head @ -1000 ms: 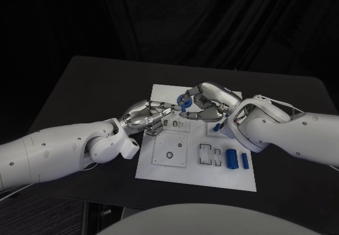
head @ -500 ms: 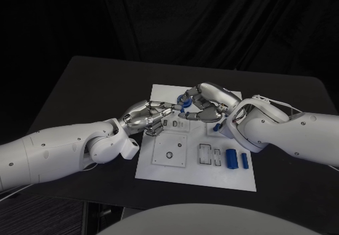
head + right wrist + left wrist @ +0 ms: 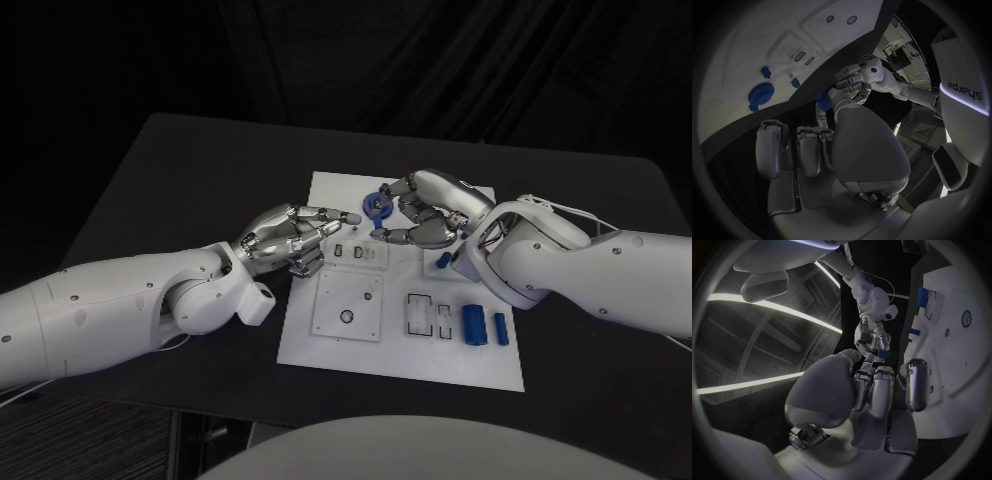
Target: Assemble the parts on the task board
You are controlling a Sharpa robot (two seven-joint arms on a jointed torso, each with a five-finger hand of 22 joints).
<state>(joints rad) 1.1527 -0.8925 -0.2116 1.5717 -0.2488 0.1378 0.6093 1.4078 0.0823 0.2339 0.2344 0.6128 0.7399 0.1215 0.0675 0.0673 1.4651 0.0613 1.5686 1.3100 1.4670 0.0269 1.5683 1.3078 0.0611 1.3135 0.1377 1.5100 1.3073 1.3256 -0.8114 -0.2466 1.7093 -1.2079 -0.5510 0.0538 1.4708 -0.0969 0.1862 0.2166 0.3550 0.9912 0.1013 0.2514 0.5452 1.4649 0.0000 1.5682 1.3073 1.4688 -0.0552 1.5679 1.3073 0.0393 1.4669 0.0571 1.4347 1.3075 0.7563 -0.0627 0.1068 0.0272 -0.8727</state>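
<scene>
The white task board [image 3: 332, 345] lies in the middle of the black table. My right hand [image 3: 426, 212] hovers over the board's far part and pinches a small blue part [image 3: 378, 205] at its fingertips; that part [image 3: 882, 354] also shows in the left wrist view. My left hand [image 3: 293, 238] hangs over the board's left edge with its fingers curled and nothing in them, a short gap from the right hand. Two blue bars [image 3: 473, 322] lie near the board's right edge. A round blue part [image 3: 761, 92] sits on the board in the right wrist view.
Recessed slots [image 3: 418, 313] and a square plate with a hole [image 3: 348, 308] occupy the board's near half. Another small blue part [image 3: 444, 260] lies beside my right forearm. Bare black table [image 3: 188, 180] surrounds the board.
My left hand has drawn back from the right hand, opening a gap. The right hand has shifted the blue part slightly to the right.
</scene>
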